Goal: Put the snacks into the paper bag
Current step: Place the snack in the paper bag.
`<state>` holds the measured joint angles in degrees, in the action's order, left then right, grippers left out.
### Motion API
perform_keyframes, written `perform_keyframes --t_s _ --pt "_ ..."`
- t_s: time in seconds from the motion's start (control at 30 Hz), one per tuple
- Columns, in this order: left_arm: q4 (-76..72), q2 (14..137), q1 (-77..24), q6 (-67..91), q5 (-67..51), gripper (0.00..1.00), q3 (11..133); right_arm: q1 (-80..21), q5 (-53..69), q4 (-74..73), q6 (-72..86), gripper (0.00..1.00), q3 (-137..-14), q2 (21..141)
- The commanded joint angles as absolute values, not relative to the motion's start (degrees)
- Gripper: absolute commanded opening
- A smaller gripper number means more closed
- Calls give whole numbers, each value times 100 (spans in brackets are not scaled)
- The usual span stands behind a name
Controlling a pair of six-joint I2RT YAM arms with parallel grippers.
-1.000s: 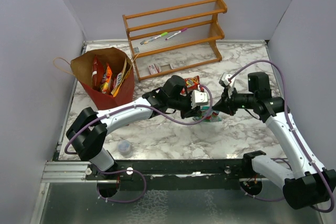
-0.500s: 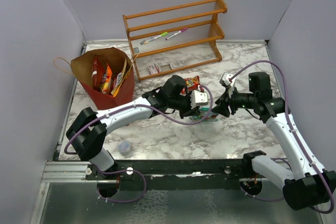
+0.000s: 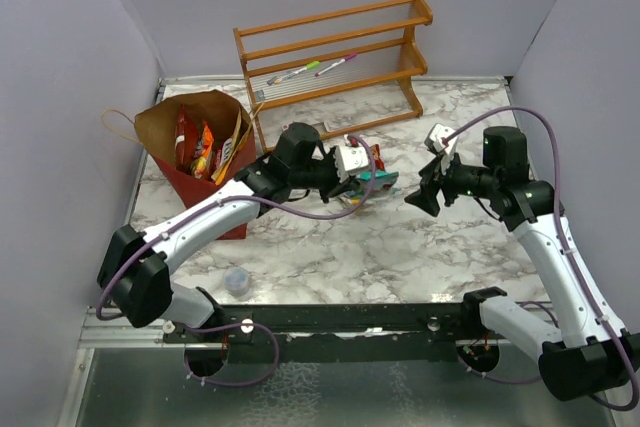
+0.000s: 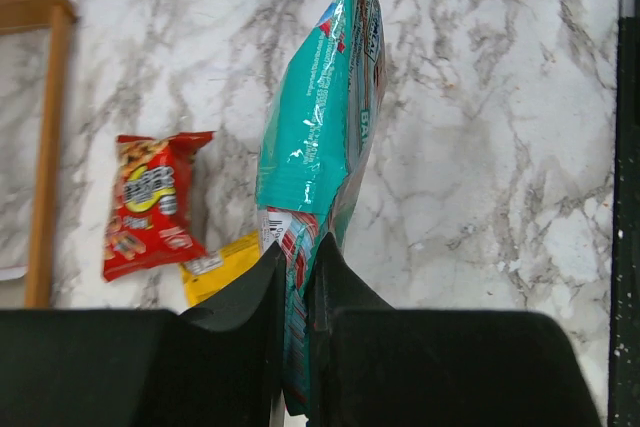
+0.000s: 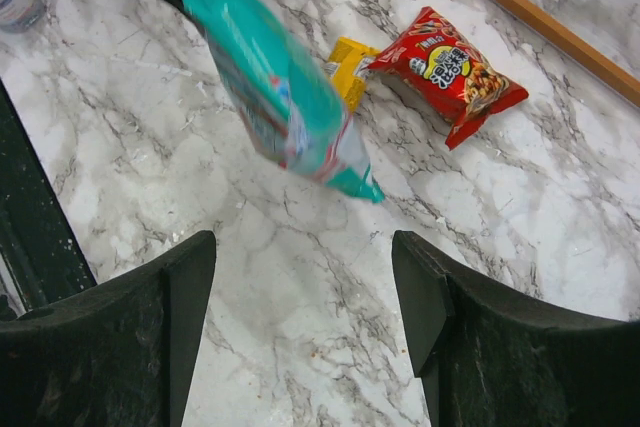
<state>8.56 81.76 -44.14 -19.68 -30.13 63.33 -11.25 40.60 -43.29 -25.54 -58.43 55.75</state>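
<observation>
Left gripper [image 4: 295,259] clenched on teal packet [image 4: 318,127], which we held hanging above the middle of the tabletop [image 3: 440,247], ready to carry | right gripper [image 5: 300,267] spread, empty, standing clear | paper bag [image 3: 165,132] at back-left corner, judged our destination.

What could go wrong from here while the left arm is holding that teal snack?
1. The left gripper pinches the teal packet by one end only, so the slick foil might slip out on the way.
2. The paper bag already holds several packets; the dangling teal one might catch its rim.
</observation>
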Motion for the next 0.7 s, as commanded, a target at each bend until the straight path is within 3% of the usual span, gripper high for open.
perform_keyframes --t_s 0.0,0.27,0.67 --pt "663 7577 -4067 -2032 -2786 0 6483 -1099 3798 -4262 -2595 72 -6044 5586" --pt "942 6970 -3683 -2080 -2579 0 6797 -1095 3527 -3865 -2782 74 -5853 5867" --pt "1381 6918 -3621 -2104 -2088 0 7539 -1098 2946 -3090 -2352 85 -5176 6383"
